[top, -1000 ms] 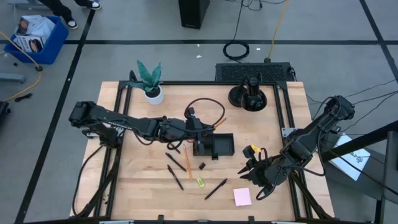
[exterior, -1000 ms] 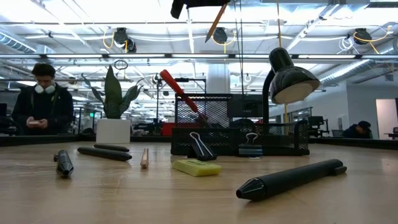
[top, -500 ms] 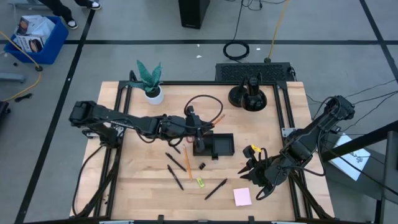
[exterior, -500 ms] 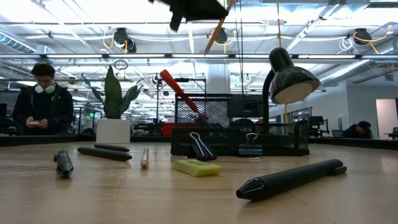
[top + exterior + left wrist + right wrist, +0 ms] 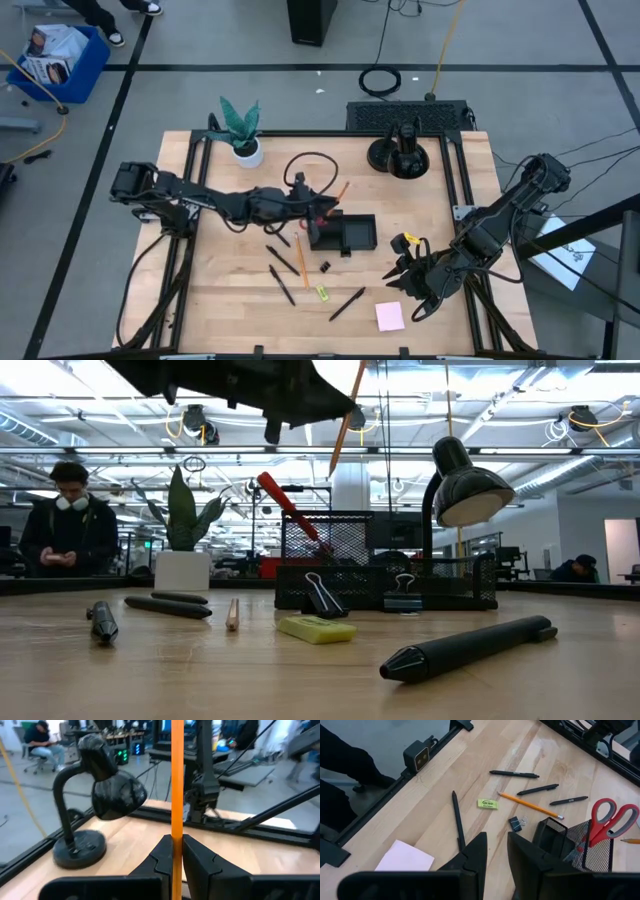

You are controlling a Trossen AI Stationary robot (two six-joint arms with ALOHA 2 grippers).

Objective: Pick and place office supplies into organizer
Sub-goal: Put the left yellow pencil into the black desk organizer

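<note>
Pencil (image 5: 177, 780) upright between left gripper (image 5: 173, 851) fingers, seemingly

A grey floor (image 5: 200, 40) crossed by dark tape lines is surrounding the wooden table (image 5: 220, 290), with a blue bin (image 5: 62, 62) sitting at one corner. Ceiling lights (image 5: 150, 380) are glowing over an open workshop, where a seated person (image 5: 68, 520) is looking down.

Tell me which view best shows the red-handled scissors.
The right wrist view: both handle loops of the red-handled scissors show, standing in the mesh organizer. The low view shows one handle; the high view only a red speck; the left wrist view none.
</note>
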